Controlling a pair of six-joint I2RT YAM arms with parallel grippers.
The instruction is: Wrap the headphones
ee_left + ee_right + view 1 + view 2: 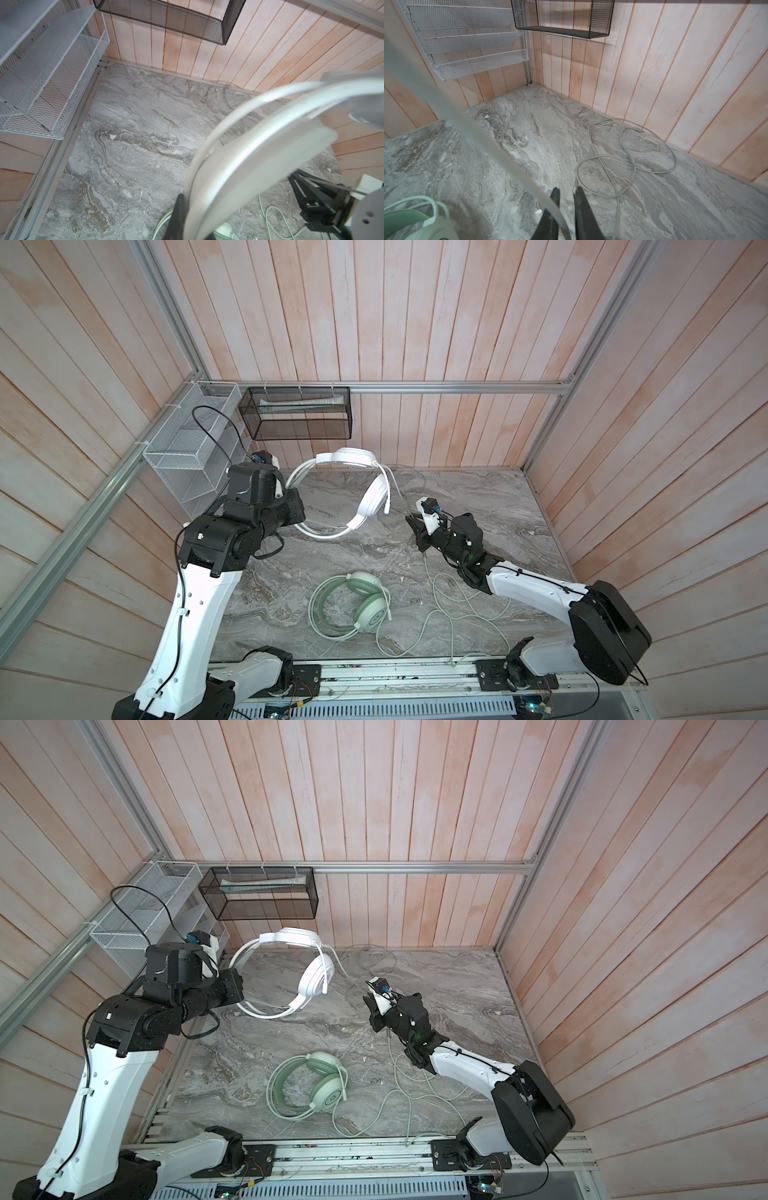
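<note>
The left tool (182, 209) grips the white headset (374, 497) by its headband, clear of the table (498, 510). Just beside that headset, on the right arm's side, the right tool (409, 517) pinches its cable (500, 148), stretched from earcup to tool. The mint green headset (365, 605) lies nearer the robot.

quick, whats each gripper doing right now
left gripper: shut on the white headphones, holding them up.
right gripper: shut on the white cable that runs from those headphones.

Grey marbled stone tabletop (332, 556): mint-green over-ear headset (372, 614) lying near its front edge, a pale thin cable (631, 162) seemingly loose by the back edge.
</note>
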